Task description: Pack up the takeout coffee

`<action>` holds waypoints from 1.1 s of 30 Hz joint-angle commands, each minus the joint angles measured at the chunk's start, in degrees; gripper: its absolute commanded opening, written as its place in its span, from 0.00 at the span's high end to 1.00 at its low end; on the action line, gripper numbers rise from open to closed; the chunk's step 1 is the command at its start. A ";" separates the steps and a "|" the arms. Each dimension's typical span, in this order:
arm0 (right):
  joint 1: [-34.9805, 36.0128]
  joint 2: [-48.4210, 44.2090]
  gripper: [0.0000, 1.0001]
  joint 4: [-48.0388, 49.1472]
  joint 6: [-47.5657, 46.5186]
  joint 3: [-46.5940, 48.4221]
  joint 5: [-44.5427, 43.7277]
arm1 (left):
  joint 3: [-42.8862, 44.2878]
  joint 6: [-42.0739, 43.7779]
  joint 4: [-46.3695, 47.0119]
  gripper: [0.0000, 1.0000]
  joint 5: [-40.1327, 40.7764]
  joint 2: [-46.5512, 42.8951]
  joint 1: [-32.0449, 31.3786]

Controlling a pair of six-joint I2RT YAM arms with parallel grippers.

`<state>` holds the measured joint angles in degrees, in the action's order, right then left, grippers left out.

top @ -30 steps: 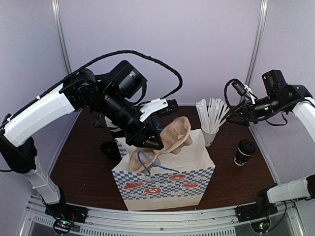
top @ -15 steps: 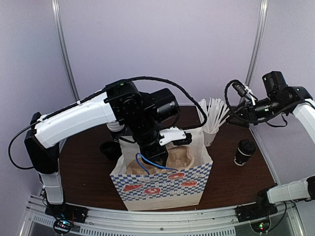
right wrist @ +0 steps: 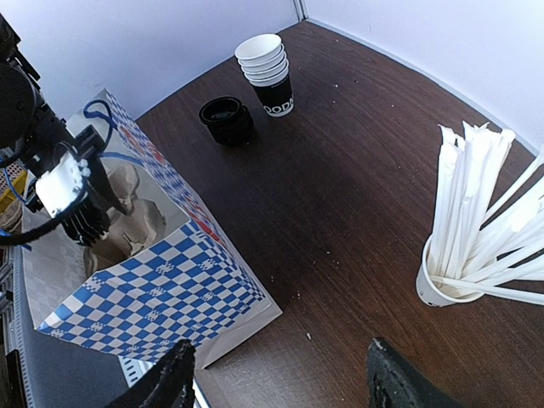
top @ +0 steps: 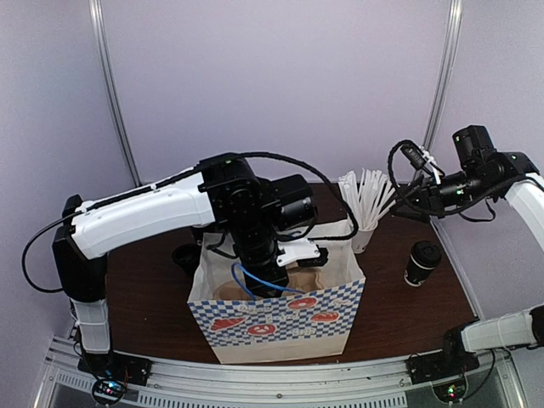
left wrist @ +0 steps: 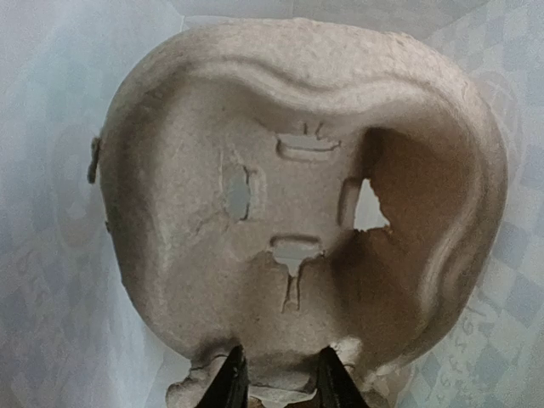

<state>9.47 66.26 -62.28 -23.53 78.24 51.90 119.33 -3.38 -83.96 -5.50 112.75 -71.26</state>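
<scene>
Takeout coffee comes first, and we count just one: a small black cup with a black lid. It stands upright on the dark table, on the right side, well apart from the bag.

We count one bag too, white with blue checks, standing open near the front edge. Inside it we see one brown paper tray for cups. At the back of the table there is one stack of cups, black outside and white inside, with no lids. Just beside that stack sits one low black round thing (it may be lids, but we cannot be sure). One white cup holds a bunch of white sticks, too many for us to count.

We count two arms. The left pincer reaches down into the bag and pinches the narrow middle of the tray between its two fingers. The takeout coffee is far off to its right, outside the bag, and they do not touch.

The right pincer hangs up in the air over the right side of the table. Its fingers are spread wide with nothing between them. The coffee stands on the table below it, closer to the front, and nothing touches it.
</scene>
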 commanded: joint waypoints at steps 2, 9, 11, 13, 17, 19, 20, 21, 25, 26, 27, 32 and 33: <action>-0.49 -1.12 0.31 1.10 0.63 -1.20 0.95 | -1.15 -2.15 2.05 0.78 -0.65 2.50 -0.57; -0.51 -1.23 0.31 1.46 0.71 -1.64 1.05 | -4.69 -4.47 5.04 0.78 -1.14 3.82 -1.12; -0.51 -1.15 0.31 1.46 0.72 -1.60 1.16 | -5.47 -4.82 5.57 0.78 -1.43 4.09 -1.18; -0.51 -1.13 0.31 1.53 0.74 -1.72 1.26 | -6.39 -5.20 6.32 0.78 -1.91 4.21 -1.24; -0.51 -1.27 0.31 1.71 0.67 -2.02 1.10 | -8.60 -5.82 7.80 0.77 -2.58 4.59 -1.25; -0.51 -1.37 0.30 1.81 0.68 -2.25 0.99 | -9.68 -6.02 8.30 0.77 -2.43 4.82 -1.25; -0.51 -1.39 0.30 1.89 0.67 -2.30 1.01 | -10.06 -5.98 8.41 0.77 -2.60 4.95 -1.25; -0.51 -1.47 0.30 1.90 0.67 -2.37 1.01 | -10.23 -6.02 8.45 0.76 -2.72 5.20 -1.25; -0.55 -1.40 0.30 1.89 0.74 -2.39 0.94 | -10.54 -6.10 8.46 0.74 -3.11 5.98 -1.24; -0.52 -1.40 0.30 1.90 0.76 -2.43 0.95 | -10.59 -6.11 8.40 0.73 -3.17 6.06 -1.25; -0.52 -1.40 0.30 1.89 0.76 -2.39 1.00 | -10.60 -6.24 8.41 0.73 -2.96 6.10 -1.23; -0.55 -1.68 0.30 1.41 0.67 -1.96 0.75 | -10.61 -6.20 7.46 0.63 -2.16 6.19 -1.24; -0.52 -1.85 0.30 1.35 0.68 -1.88 0.77 | -10.38 -6.19 7.05 0.61 -1.76 6.20 -1.25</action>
<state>9.30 65.89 -61.45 -23.53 76.34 52.27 109.03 -8.93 -76.25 -7.29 118.43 -72.23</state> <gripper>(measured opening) 0.700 0.356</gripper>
